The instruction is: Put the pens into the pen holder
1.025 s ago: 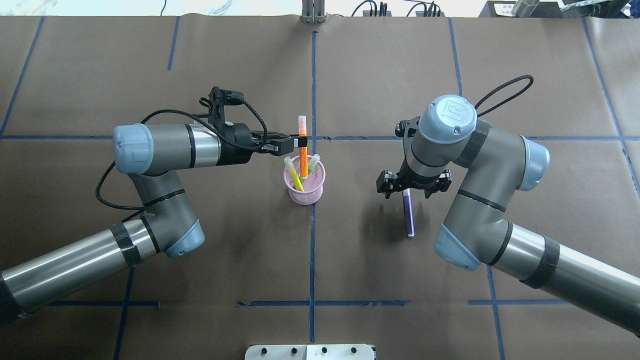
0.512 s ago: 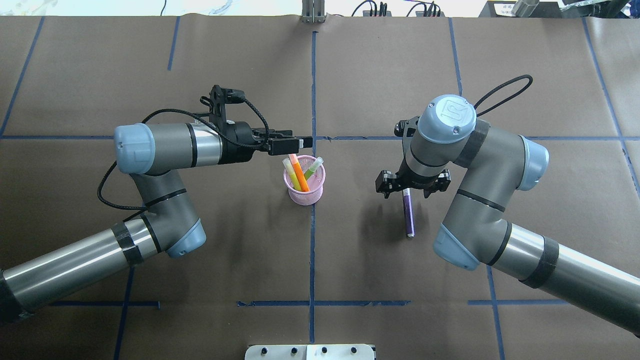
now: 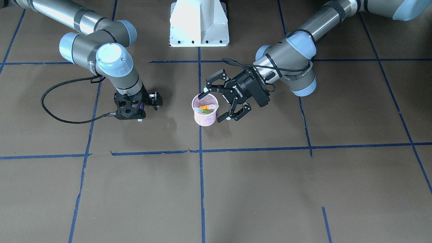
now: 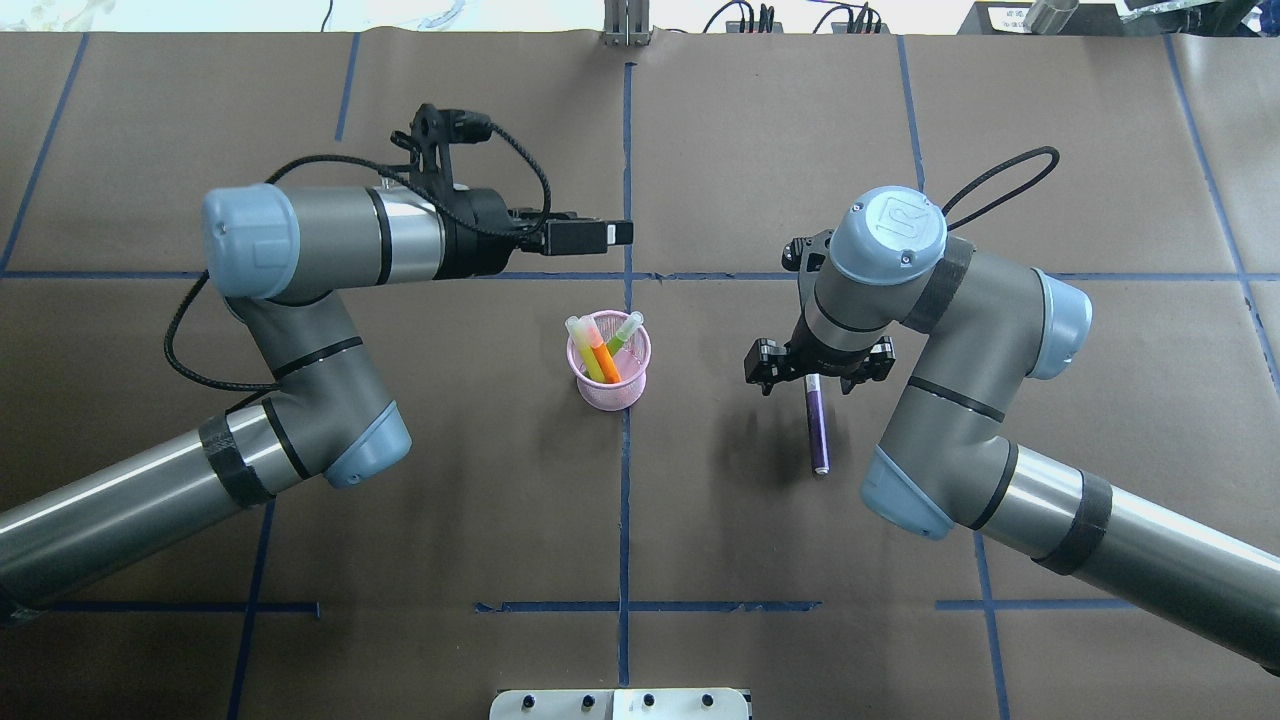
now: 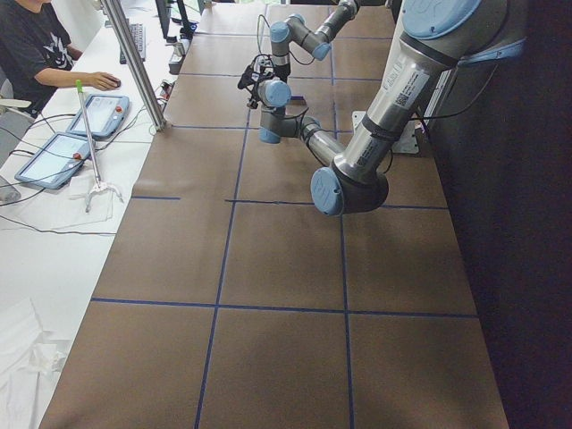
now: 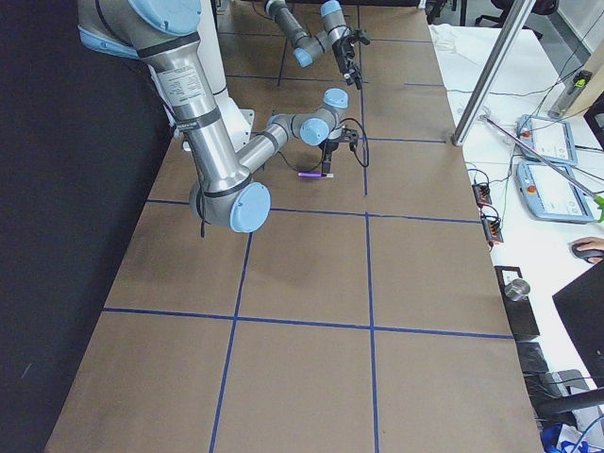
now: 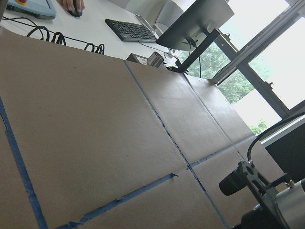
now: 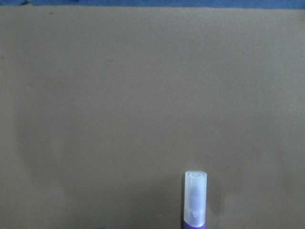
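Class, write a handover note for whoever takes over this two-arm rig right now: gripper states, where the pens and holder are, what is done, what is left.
Grippers: the left gripper is open and empty, raised clear of the pen holder. The right gripper is open over the capped end of the purple pen, not closed on it.
Done: the orange pen, yellow pen and green pen stand in the holder.
Left: the purple pen lies flat on the table; grasp it and drop it in.

Near right arm [image 6: 213,142] dips over the purple pen [image 6: 310,175] lying flat on the table [image 6: 311,377], left arm [image 6: 300,36] way back.
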Action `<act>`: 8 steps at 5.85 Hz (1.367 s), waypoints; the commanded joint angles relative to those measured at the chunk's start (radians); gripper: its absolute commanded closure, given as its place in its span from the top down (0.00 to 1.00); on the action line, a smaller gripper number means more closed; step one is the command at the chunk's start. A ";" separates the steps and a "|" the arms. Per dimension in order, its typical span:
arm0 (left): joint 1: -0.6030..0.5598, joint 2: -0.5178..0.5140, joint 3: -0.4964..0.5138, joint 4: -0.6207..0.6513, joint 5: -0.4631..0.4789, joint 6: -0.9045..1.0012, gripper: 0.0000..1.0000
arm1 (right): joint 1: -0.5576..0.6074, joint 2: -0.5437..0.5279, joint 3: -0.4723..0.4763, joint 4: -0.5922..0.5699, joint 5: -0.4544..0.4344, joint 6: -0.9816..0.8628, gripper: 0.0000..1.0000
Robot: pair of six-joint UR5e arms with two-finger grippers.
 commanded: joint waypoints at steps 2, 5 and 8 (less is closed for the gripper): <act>-0.106 -0.001 -0.282 0.655 -0.180 0.003 1.00 | 0.001 -0.001 -0.005 -0.002 0.000 0.000 1.00; -0.394 0.064 -0.287 1.127 -0.500 0.369 1.00 | 0.003 -0.007 -0.005 -0.002 0.000 0.000 1.00; -0.624 0.072 -0.148 1.375 -0.502 0.878 1.00 | -0.004 -0.017 -0.019 0.002 0.003 0.000 1.00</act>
